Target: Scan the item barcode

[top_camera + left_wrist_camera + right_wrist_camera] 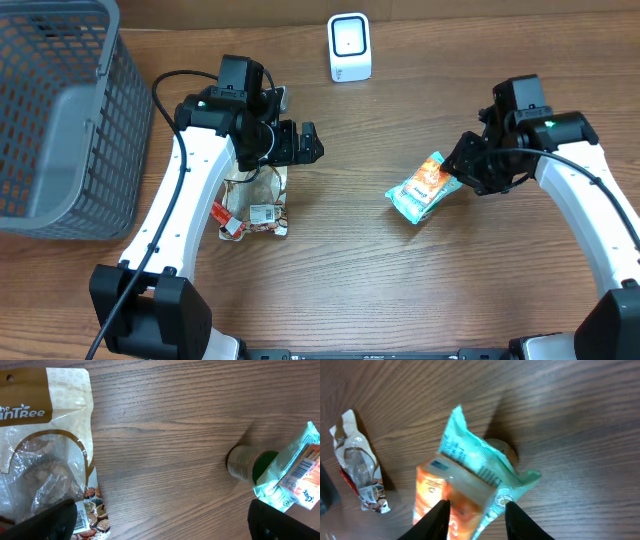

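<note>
A wooden worktop (400, 290) seen from above, with two white robot arms reaching in from the bottom edge. At right of centre, the right pincer (462, 165) is opening over two snack packs, one teal and one orange. The right wrist view shows the pincer's two dark fingers (439, 519) apart over the packs (470, 467), which are tilted. A small jar with a green lid sits partly hidden behind them.

A white barcode scanner (349, 47) stands upright at the top centre of the frame, well apart from the packs.

At left of centre, the left pincer (300, 145) hangs wide open, holding nothing. Just below it in the frame, a brown and clear snack bag (258, 205) lies flat on the worktop. A grey mesh basket (60, 130) fills the upper left corner.
</note>
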You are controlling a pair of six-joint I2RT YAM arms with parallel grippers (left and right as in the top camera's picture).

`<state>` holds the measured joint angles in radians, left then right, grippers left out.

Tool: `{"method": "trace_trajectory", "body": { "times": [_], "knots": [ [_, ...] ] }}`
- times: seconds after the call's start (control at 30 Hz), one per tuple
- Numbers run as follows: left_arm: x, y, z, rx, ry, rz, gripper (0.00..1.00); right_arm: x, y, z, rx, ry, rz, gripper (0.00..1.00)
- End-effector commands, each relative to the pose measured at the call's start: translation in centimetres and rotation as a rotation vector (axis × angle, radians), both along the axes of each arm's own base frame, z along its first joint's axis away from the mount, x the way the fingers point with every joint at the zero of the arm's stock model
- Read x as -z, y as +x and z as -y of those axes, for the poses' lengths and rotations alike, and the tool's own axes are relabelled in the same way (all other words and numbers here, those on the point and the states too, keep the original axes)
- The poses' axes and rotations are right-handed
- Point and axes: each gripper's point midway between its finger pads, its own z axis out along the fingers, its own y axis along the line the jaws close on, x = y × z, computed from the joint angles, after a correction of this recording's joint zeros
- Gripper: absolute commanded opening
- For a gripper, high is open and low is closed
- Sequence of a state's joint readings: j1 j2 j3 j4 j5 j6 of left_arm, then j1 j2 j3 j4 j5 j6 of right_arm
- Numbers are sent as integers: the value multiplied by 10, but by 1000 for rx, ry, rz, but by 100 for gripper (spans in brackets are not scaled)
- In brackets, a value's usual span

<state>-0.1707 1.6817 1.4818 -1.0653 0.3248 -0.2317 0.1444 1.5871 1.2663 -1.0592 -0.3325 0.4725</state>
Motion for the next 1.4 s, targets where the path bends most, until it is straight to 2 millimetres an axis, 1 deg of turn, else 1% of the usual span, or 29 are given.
{"method": "trace_trajectory", "body": {
  "times": [0.0, 0.03, 0.07, 0.1, 0.13, 0.23, 0.37, 0.43, 0.5, 0.7, 0.77, 0.9, 0.97, 1.03, 1.23, 1.37],
  "knots": [
    [-1, 0, 2, 19, 5, 11, 100, 3, -2, 1, 7, -9, -9, 51],
    [-1, 0, 2, 19, 5, 11, 100, 3, -2, 1, 7, -9, -9, 61],
    [-1, 0, 2, 19, 5, 11, 100, 3, -2, 1, 12, -9, -10, 75],
    [-1, 0, 2, 19, 5, 11, 100, 4, -2, 3, 26, -15, -15, 85],
    [-1, 0, 2, 19, 5, 11, 100, 5, -2, 4, 32, -20, -18, 88],
    [-1, 0, 2, 19, 5, 11, 100, 10, -5, 4, 32, -21, -27, 88],
    [-1, 0, 2, 19, 5, 11, 99, 24, -5, 4, 30, -20, -20, 89],
    [-1, 0, 2, 19, 5, 11, 100, 29, -3, 1, 14, -6, 0, 89],
    [-1, 0, 2, 19, 5, 11, 100, 29, 0, -5, -14, 26, 26, 89],
    [-1, 0, 2, 19, 5, 11, 100, 24, 4, -16, -36, 95, 49, 84],
    [-1, 0, 2, 19, 5, 11, 100, 19, 3, -24, -70, 139, 60, 84],
    [-1, 0, 2, 19, 5, 11, 100, -2, 2, -52, -221, 313, 137, 83],
    [-1, 0, 2, 19, 5, 11, 100, -16, 0, -66, -288, 415, 175, 83],
    [-1, 0, 2, 19, 5, 11, 100, -25, -2, -74, -320, 477, 195, 83],
    [-1, 0, 2, 19, 5, 11, 100, -27, -2, -75, -343, 479, 213, 82],
    [-1, 0, 2, 19, 5, 11, 100, -20, 1, -69, -328, 422, 213, 80]
  ]
}}
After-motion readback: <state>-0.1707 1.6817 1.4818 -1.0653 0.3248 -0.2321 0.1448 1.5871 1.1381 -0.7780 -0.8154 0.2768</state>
